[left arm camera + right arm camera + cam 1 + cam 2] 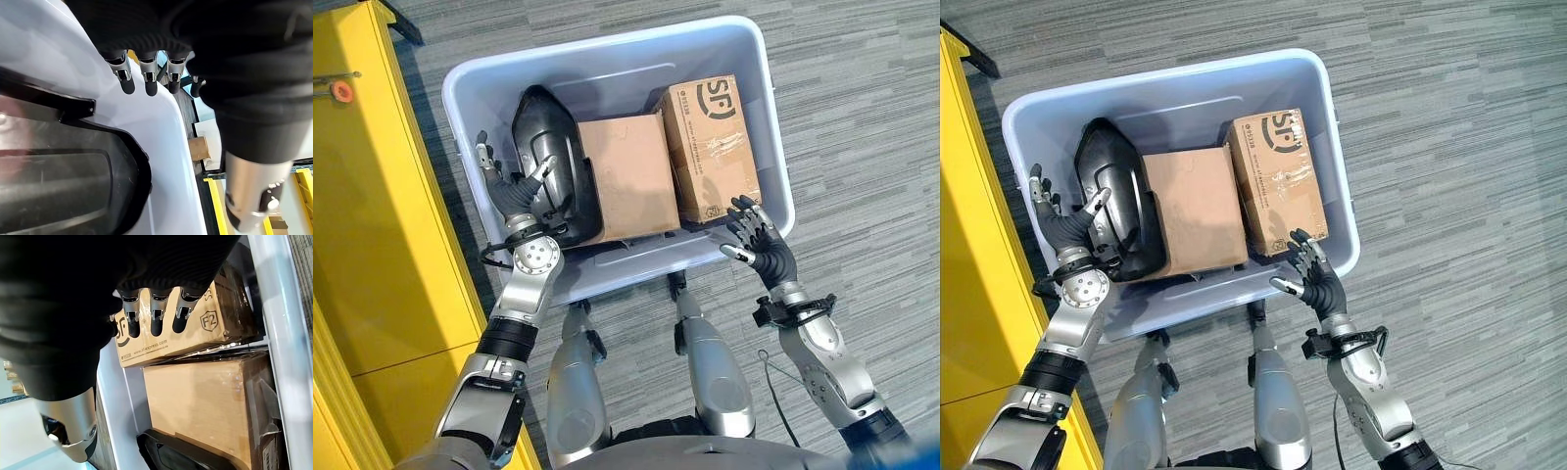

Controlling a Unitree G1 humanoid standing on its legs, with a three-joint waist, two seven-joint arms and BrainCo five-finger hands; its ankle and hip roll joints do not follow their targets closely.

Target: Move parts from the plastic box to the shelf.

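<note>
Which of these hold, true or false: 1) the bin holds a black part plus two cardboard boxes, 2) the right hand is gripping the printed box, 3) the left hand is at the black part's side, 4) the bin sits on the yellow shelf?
1) True: the plastic bin holds a black part, a plain cardboard box and a printed cardboard box.
2) False: the right hand is open at the bin's near corner, fingers spread in front of the printed box.
3) True: the left hand is inside the bin beside the black part.
4) False: the bin stands on the carpet, beside the yellow shelf.
</note>
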